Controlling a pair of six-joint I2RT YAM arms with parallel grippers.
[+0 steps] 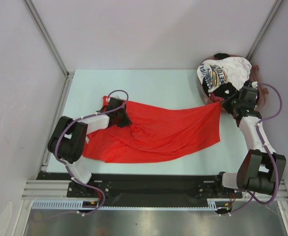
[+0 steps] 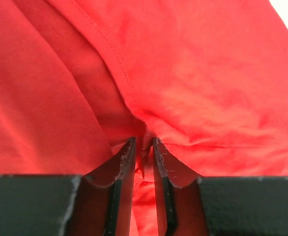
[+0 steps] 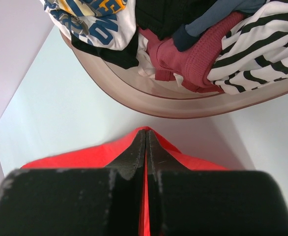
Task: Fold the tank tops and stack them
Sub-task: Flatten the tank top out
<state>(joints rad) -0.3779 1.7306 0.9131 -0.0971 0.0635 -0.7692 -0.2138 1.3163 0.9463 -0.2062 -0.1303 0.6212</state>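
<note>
The large red tank top (image 1: 158, 132) lies spread and wrinkled across the table. My left gripper (image 1: 120, 118) is closing on a bunched fold of it near its left end; in the left wrist view the red cloth (image 2: 208, 78) fills the frame and is between the jaws (image 2: 144, 142). My right gripper (image 1: 221, 103) is shut on the red top's far right corner (image 3: 193, 160), right in front of the basket. The white tank top with blue-yellow print (image 1: 221, 73), a black-and-white striped one (image 3: 262, 49) and dark ones (image 3: 158, 14) lie heaped in the basket.
A round pinkish basket (image 3: 183, 105) stands at the back right corner of the table, with a maroon garment (image 3: 193, 64) among its contents. The pale table surface (image 1: 158, 83) shows behind the red top. Grey walls close in the back and sides.
</note>
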